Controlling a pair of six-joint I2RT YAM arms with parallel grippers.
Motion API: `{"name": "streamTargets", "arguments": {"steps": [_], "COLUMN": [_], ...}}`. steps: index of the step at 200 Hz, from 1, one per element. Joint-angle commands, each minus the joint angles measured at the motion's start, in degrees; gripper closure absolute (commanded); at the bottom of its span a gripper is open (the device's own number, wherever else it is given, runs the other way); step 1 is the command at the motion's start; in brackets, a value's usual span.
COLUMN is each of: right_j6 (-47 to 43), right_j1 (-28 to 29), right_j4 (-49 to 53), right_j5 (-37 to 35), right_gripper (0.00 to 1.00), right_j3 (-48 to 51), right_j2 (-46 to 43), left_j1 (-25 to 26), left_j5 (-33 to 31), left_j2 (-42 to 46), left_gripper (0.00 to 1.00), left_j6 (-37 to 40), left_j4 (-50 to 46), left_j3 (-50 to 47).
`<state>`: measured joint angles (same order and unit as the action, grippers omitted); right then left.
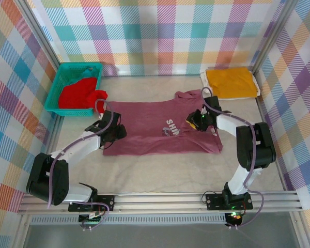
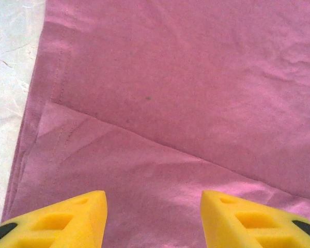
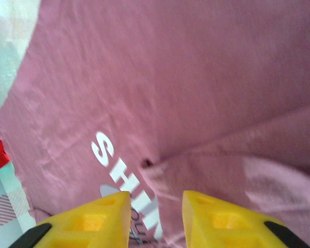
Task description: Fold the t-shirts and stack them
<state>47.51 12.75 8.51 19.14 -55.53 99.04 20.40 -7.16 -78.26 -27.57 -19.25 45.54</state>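
A maroon t-shirt (image 1: pixel 144 129) lies spread on the table, its white letter print (image 3: pixel 104 150) facing up. My left gripper (image 1: pixel 115 132) hovers open over the shirt's left side (image 2: pixel 196 77), where a folded flap makes a diagonal crease; nothing is between its fingers (image 2: pixel 154 219). My right gripper (image 1: pixel 192 122) is over the shirt's right part, open by a narrow gap (image 3: pixel 156 217). The corner of a folded-over flap (image 3: pixel 160 170) lies just ahead of that gap. A yellow-orange t-shirt (image 1: pixel 231 82) lies folded at the back right. A bright red t-shirt (image 1: pixel 80 95) is bunched in the basket.
The teal plastic basket (image 1: pixel 77 65) stands at the back left against the checked wall. The folded yellow-orange tee rests on a white sheet (image 1: pixel 256 82) in the back right corner. Pale table surface (image 1: pixel 160 170) runs along the near side of the maroon shirt.
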Motion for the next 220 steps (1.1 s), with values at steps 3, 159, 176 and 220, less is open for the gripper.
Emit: {"name": "streamTargets", "arguments": {"steps": [3, 159, 176, 220], "right_j6": [4.0, 1.9, 0.7, -2.1], "right_j1": [0.9, 3.1, 3.1, 3.0], "right_j4": [-4.6, -5.6, -4.3, -5.5], "right_j5": [3.0, -10.7, -12.4, -11.8], "right_gripper": [0.63, 0.6, 0.6, 0.65], "right_j3": [3.1, -7.4, -8.8, -14.0], "right_j2": [0.0, 8.5, 8.6, 13.7], "left_j1": [0.2, 0.6, 0.6, 0.6], "left_j5": [1.8, -1.3, -1.5, -1.6], "left_j2": [-1.2, 0.7, 0.8, 0.3], "left_gripper": [0.49, 0.49, 0.49, 0.49], "left_j6": [0.1, 0.0, 0.0, 0.0], "left_j4": [2.1, 0.4, 0.5, 0.8], "left_j3": [-0.5, -2.5, -2.8, -2.7]}}
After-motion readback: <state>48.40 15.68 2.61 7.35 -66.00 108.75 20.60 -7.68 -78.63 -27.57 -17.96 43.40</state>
